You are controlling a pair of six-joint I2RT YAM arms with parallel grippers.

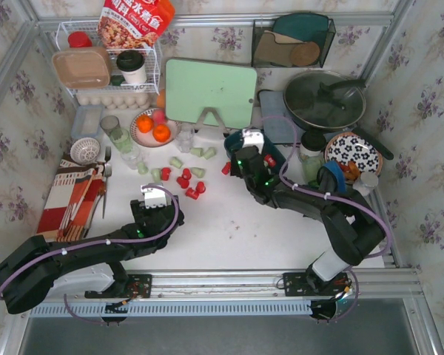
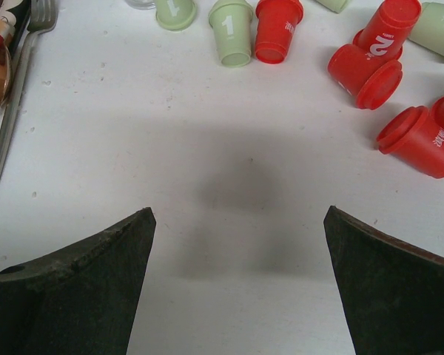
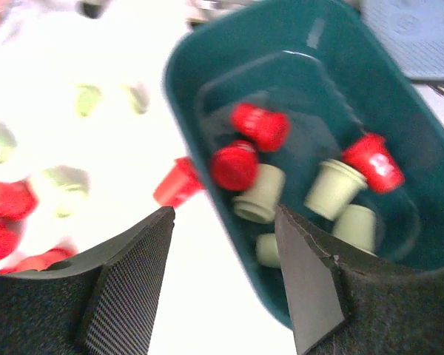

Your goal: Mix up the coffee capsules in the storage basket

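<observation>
The right gripper (image 3: 223, 214) hangs over the storage basket (image 3: 207, 66), jaws apart and empty. Red and green coffee capsules (image 3: 235, 166) lie inside, with more loose on the counter (image 2: 207, 133). The left gripper (image 2: 237, 214) is wide open and empty; the right one should straddle one loose capsule squarely, alternating colours

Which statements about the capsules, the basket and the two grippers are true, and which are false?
1. The basket holds both red and green capsules. True.
2. The left gripper grips a capsule. False: it is open and empty, over bare table.
3. Every capsule is in the basket. False: many lie out on the table.
4. The right gripper is at the basket's edge, holding nothing. True.
</observation>
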